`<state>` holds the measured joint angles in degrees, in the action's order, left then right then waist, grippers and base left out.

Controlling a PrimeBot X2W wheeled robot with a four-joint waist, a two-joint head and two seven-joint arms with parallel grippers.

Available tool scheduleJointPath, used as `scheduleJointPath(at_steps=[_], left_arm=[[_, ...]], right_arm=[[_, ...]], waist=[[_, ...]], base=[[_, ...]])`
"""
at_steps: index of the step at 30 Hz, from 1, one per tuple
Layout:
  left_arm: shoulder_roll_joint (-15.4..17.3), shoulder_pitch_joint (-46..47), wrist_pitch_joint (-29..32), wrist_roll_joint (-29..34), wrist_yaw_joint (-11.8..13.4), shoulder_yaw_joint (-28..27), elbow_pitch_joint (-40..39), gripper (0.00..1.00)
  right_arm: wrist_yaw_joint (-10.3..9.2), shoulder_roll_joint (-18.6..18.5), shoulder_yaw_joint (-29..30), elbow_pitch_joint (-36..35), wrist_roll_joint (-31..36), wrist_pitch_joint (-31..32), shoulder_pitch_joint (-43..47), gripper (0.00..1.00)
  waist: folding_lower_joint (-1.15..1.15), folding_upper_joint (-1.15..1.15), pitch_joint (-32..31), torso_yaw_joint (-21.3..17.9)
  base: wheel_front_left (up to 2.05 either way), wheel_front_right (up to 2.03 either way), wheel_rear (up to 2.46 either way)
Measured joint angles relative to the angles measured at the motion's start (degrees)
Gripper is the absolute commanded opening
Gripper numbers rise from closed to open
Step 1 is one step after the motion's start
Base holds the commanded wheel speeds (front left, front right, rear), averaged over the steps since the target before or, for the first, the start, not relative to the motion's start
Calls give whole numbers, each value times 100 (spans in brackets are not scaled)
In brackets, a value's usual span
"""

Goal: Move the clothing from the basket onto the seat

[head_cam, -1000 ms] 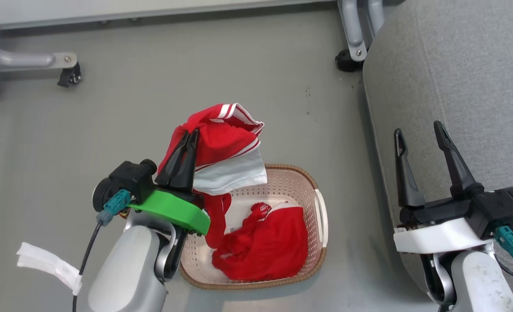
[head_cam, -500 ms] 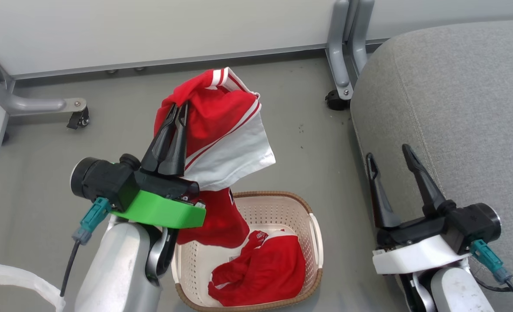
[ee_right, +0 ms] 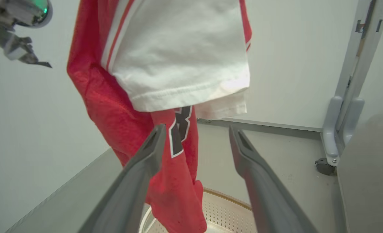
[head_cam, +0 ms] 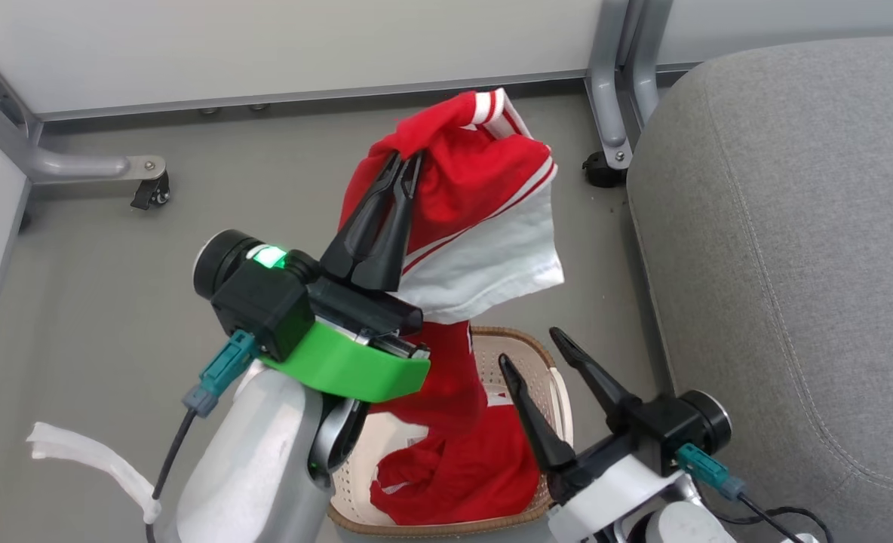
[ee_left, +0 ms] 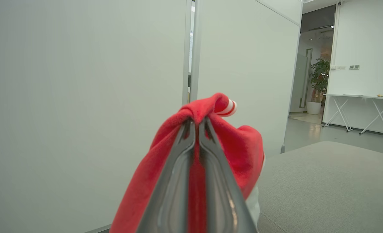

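We judge this the carry step: our left end effector (head_cam: 403, 160) is clamped on the jersey (head_cam: 484, 188), which hangs above the basket (head_cam: 488, 354) where the shorts (head_cam: 461, 475) lie. Our right end effector (head_cam: 529, 348) gapes wide, empty. Next we should swing the jersey over the seat (head_cam: 793, 226) and release.

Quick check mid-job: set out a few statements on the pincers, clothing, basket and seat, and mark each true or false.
1. The left pincer is shut on the jersey. True.
2. The shorts lie in the basket. True.
3. The right pincer grips the shorts. False: it is open and holds nothing.
4. The jersey lies on the seat. False: it hangs from the left pincer over the basket, and the seat in view bears no clothing.
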<state>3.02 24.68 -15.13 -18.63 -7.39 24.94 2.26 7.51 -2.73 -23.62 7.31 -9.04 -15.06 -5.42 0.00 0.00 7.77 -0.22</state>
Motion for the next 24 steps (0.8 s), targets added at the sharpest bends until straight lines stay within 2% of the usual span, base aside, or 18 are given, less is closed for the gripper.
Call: scheduleJointPath(at_steps=[10, 18, 19, 20, 21, 24], left_arm=[[-11, 160, 0, -247, 1, 505, -155, 0], [-13, 177, 0, -337, 85, 811, -214, 0], [-13, 185, 0, -344, 86, 835, -226, 0], [-13, 194, 0, -353, 89, 850, -237, 0], [-12, 201, 0, -353, 90, 860, -247, 0], [-13, 215, 0, -354, 91, 865, -207, 0]], right_arm=[[0, 0, -413, 621, -342, 0, -614, 100], [-1, -8, -376, 975, -311, 0, -716, 100], [-1, -9, -400, 1007, -315, 0, -725, 69], [-1, -9, -450, 1047, -336, 0, -749, 25], [-1, -9, -501, 1065, -344, 0, -777, 0], [0, -2, -623, 1150, -402, 0, -816, 0]], waist=[[0, 0, -38, -44], [0, 0, -53, 40], [0, 0, -45, 58], [0, 0, -35, 74], [0, 0, -26, 87], [0, 0, 3, 133]], base=[[0, 0, 0], [0, 0, 0], [0, 0, 0], [0, 0, 0], [0, 0, 0], [0, 0, 0]])
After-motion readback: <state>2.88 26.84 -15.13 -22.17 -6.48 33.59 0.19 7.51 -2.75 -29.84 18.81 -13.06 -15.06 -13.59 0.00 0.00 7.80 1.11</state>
